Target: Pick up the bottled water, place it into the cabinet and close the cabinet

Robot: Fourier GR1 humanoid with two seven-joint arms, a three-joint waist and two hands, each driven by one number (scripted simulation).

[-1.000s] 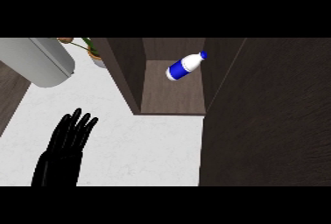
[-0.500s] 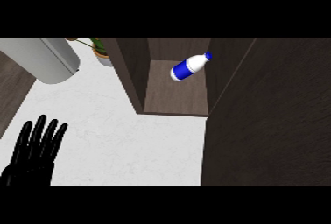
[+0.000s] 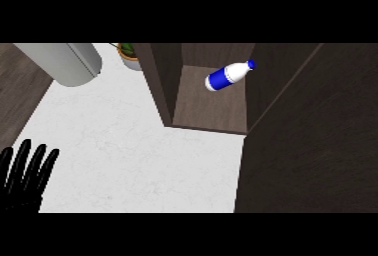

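- Nearest, the left hand [image 3: 26, 172] rests at the lower left edge, fingers straight and apart, holding nothing; the right hand is out of view
- Across the white counter [image 3: 133, 150], up and rightward, the cabinet [image 3: 210, 107] stands open, its dark door [image 3: 310, 150] at the right
- Farthest, the bottled water [image 3: 227, 76] lies inside on the shelf, white with blue label and cap, long axis slanting, cap far-right

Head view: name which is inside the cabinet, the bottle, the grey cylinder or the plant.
The bottle, white with a blue label, sits inside the cabinet; the grey cylinder and the plant are outside, to its left.
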